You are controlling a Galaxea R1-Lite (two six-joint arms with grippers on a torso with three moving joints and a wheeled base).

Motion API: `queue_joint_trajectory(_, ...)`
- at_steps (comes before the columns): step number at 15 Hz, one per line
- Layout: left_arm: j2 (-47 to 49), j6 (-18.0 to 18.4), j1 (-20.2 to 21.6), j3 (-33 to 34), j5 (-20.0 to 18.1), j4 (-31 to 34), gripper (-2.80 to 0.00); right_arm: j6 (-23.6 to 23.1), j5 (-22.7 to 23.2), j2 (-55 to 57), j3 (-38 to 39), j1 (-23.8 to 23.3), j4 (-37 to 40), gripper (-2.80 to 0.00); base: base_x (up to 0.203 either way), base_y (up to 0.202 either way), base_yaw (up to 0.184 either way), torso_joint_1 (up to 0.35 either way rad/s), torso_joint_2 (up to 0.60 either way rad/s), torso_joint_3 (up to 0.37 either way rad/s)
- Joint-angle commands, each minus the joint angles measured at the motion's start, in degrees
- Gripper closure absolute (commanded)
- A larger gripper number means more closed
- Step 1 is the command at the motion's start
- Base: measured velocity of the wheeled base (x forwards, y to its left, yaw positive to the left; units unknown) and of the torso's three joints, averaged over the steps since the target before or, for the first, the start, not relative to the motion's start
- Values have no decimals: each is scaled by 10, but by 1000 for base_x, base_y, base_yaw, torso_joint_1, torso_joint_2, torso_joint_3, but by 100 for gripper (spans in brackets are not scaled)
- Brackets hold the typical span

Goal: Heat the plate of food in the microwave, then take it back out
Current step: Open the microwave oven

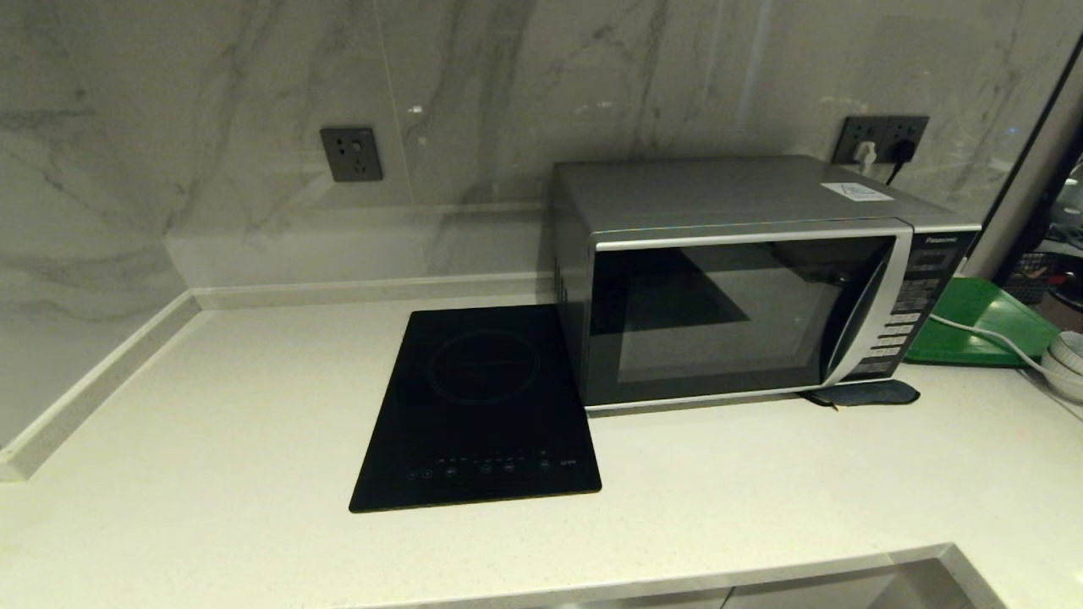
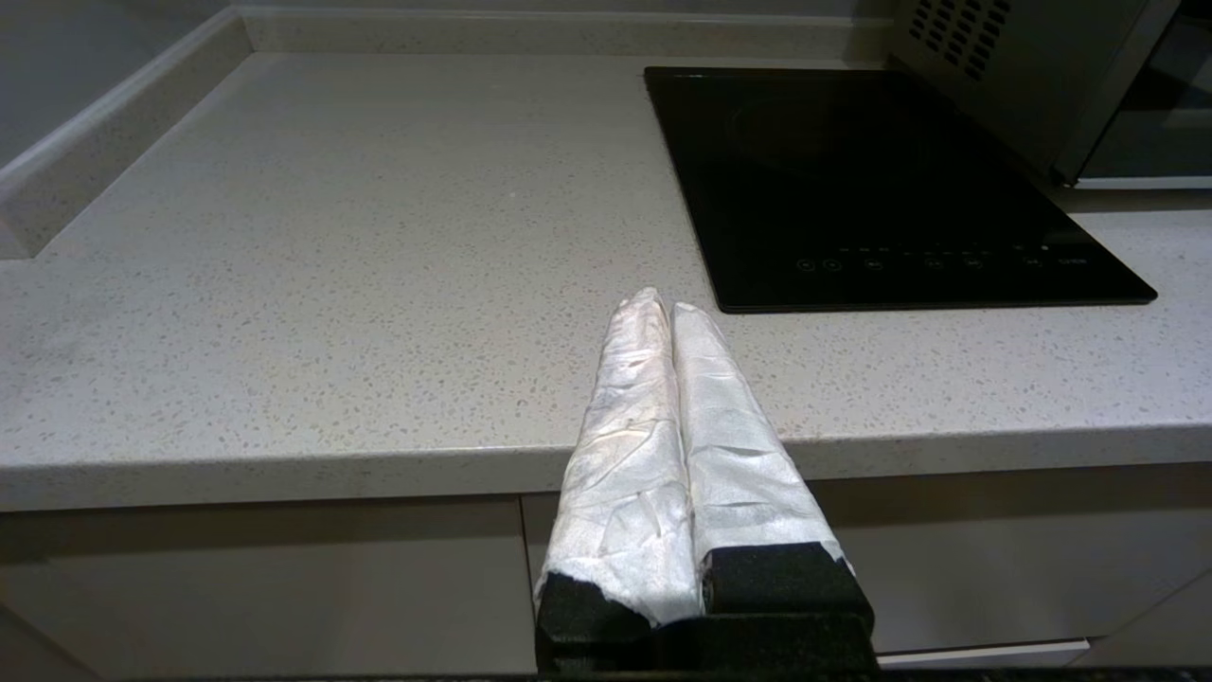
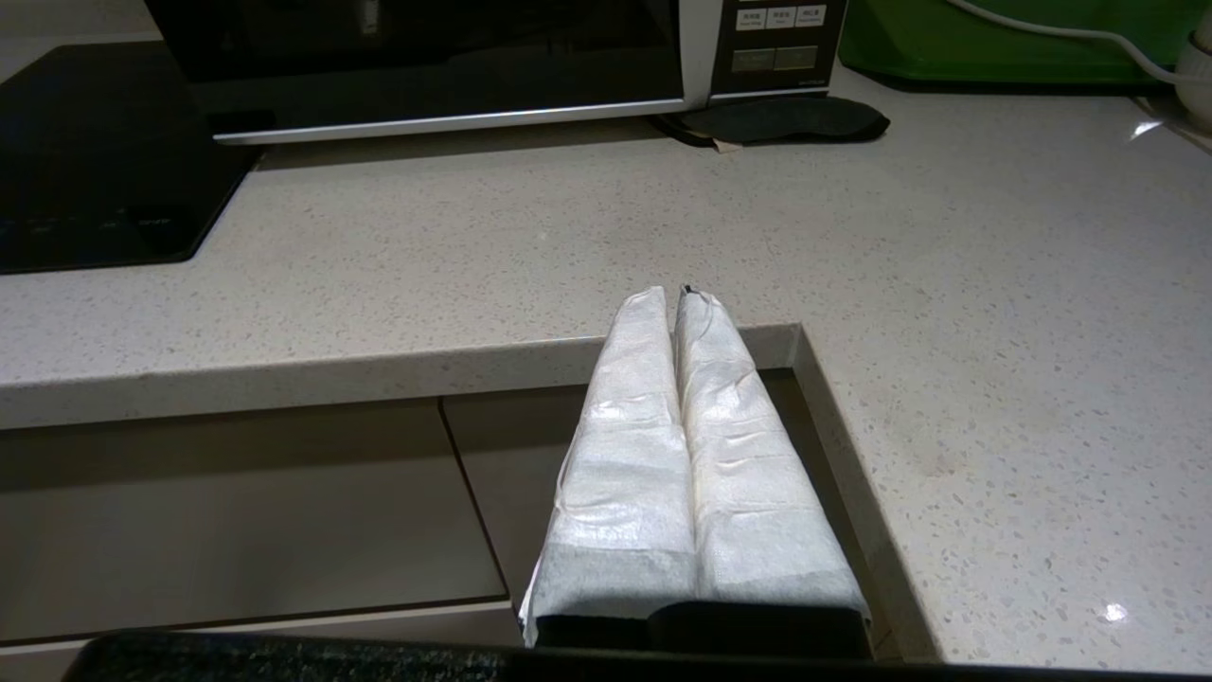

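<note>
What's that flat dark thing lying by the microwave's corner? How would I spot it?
Find the big silver microwave on the white counter. At its front right corner, below the button panel, lies a small dark pad. Unlike the bright green tray behind it, it is floppy and nearly black.

Microwave [image 1: 744,288] interior prob. unreadable thru dark door; white bowls [image 1: 1068,359] cut off.

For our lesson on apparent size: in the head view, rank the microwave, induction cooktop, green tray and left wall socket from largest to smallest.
1. microwave
2. induction cooktop
3. green tray, partly hidden
4. wall socket
</note>
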Motion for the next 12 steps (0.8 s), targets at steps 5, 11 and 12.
queue_joint_trajectory(5, 0, -1, 0, 0, 0, 0, 0, 0, 0, 1, 1, 0, 0, 0, 0, 0, 0, 0, 0, 0)
queue_joint_trajectory(11, 0, -1, 0, 0, 0, 0, 0, 0, 0, 1, 1, 0, 0, 0, 0, 0, 0, 0, 0, 0)
queue_joint_trajectory(12, 0, -1, 0, 0, 0, 0, 0, 0, 0, 1, 1, 0, 0, 0, 0, 0, 0, 0, 0, 0)
